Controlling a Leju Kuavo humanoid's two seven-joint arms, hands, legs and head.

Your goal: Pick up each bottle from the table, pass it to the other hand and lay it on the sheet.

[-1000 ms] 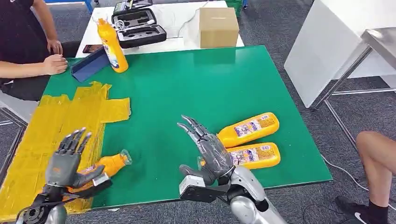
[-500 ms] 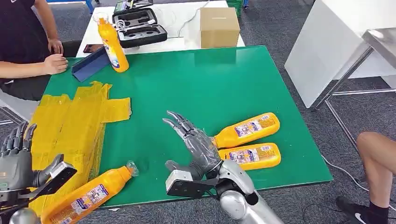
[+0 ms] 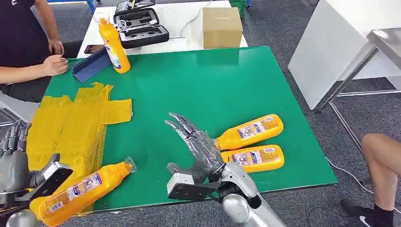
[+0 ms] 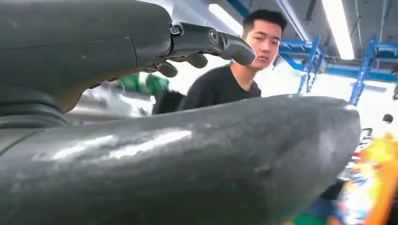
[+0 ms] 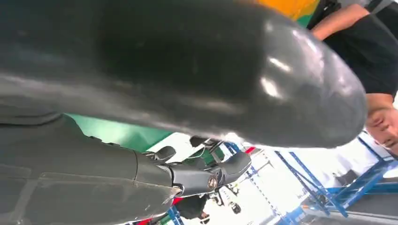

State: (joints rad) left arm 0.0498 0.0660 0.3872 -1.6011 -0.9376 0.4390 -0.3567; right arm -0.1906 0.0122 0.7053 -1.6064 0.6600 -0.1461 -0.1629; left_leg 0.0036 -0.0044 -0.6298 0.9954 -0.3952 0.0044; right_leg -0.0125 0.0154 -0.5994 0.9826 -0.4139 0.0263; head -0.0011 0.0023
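Note:
An orange bottle (image 3: 78, 189) lies on its side at the table's front left, its base on the yellow sheet (image 3: 71, 123) and its cap on the green top. My left hand (image 3: 14, 161) is just left of it with fingers spread upward and holds nothing; whether the thumb touches the bottle I cannot tell. A blurred orange bottle (image 4: 371, 187) appears past the thumb in the left wrist view. My right hand (image 3: 196, 144) hovers open over the table. Two more bottles (image 3: 250, 130) (image 3: 255, 157) lie side by side right of it. Another bottle (image 3: 113, 45) stands upright at the far left.
A person (image 3: 28, 47) sits at the far left corner with hands by a blue holder (image 3: 90, 64). Behind the green table (image 3: 213, 85) are a black case (image 3: 139, 28) and a cardboard box (image 3: 221, 26). A person's knee (image 3: 380, 156) is at the right.
My left hand rose and drew back left. The bottle still lies at the front left. My right hand moved slightly left, still open.

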